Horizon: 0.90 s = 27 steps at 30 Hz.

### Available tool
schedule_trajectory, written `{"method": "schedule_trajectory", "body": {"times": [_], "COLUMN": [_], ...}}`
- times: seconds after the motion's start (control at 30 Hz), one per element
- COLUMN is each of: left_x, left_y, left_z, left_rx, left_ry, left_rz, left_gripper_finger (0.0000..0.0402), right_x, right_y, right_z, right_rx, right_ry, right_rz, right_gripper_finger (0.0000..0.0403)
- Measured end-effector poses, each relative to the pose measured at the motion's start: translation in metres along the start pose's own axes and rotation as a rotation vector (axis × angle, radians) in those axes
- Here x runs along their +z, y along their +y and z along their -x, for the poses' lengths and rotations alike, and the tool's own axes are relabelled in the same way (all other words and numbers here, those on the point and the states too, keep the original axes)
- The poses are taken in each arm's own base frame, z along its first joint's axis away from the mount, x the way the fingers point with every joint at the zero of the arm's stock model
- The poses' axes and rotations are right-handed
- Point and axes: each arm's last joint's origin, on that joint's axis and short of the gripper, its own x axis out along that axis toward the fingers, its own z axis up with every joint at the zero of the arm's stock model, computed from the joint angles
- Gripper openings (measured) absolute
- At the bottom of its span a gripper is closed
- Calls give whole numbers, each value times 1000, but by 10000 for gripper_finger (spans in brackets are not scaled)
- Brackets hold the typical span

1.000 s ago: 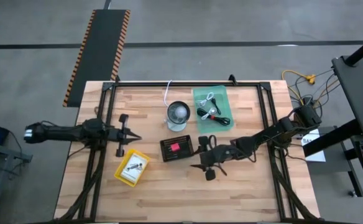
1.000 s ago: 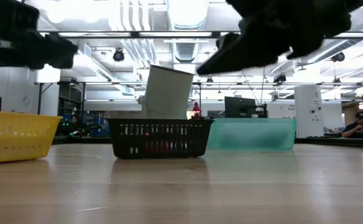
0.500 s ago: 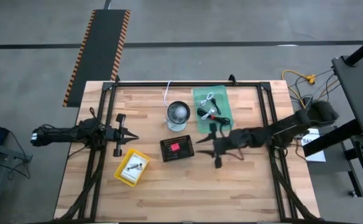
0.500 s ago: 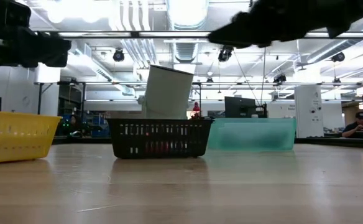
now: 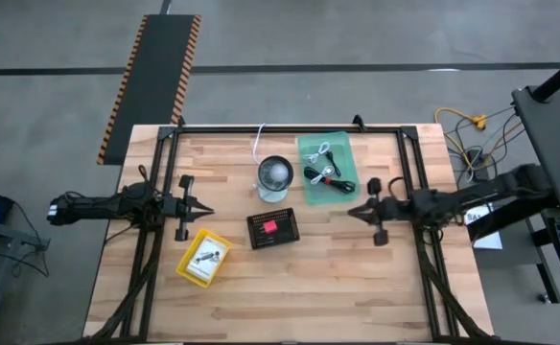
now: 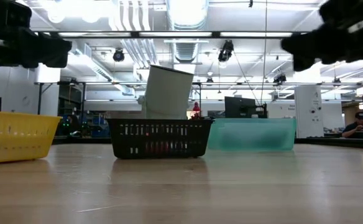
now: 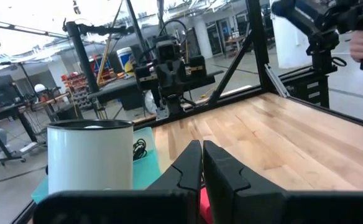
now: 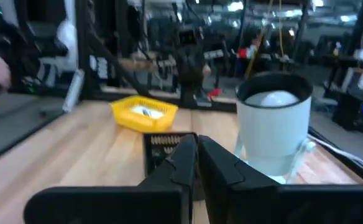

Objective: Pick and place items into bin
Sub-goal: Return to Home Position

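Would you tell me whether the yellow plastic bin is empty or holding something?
Holding something: the high view shows a white packet inside the yellow plastic bin.

Wooden bench [image 5: 261, 292], seen from straight above.
- Left half: left end effector [image 5: 210, 212], fingers together in a point, aimed toward the centre. Near its tip, a yellow bin [image 5: 188, 253] holding white packets [image 5: 206, 257].
- Centre: black basket [image 5: 254, 230] with a red item [image 5: 270, 227] inside. Just beside it, a round lamp [image 5: 274, 175].
- Right of the lamp: green tray [image 5: 311, 194] holding a black cable with red band [image 5: 326, 175] and a white coiled cable [image 5: 320, 151].
- Right half: right end effector [image 5: 351, 211], fingers together, near the tray's corner.
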Motion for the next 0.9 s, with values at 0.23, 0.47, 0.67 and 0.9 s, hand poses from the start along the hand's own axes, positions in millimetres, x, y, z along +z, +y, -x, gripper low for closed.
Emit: {"method": "schedule_trajectory", "body": {"times": [0.23,0.47,0.67,0.9], "left_x": [0,-1,-1,-3], "left_y": [0,0,1,0], "left_z": [0,0,0,-1], "left_rx": [1,4,31,20], "left_ry": [3,6,17,30], "left_rz": [1,52,111,157], "left_gripper_finger": [0,0,0,0], "right_x": [4,2,-4,-6], "right_y": [-3,-8,-9,-8], "right_z": [25,42,52,51], "right_rx": [22,-80,-70,-49], "right_ry": [-101,-75,-42,-24], "right_rz": [-8,6,-38,-38], "right_gripper_finger": [8,8,8,8]}}
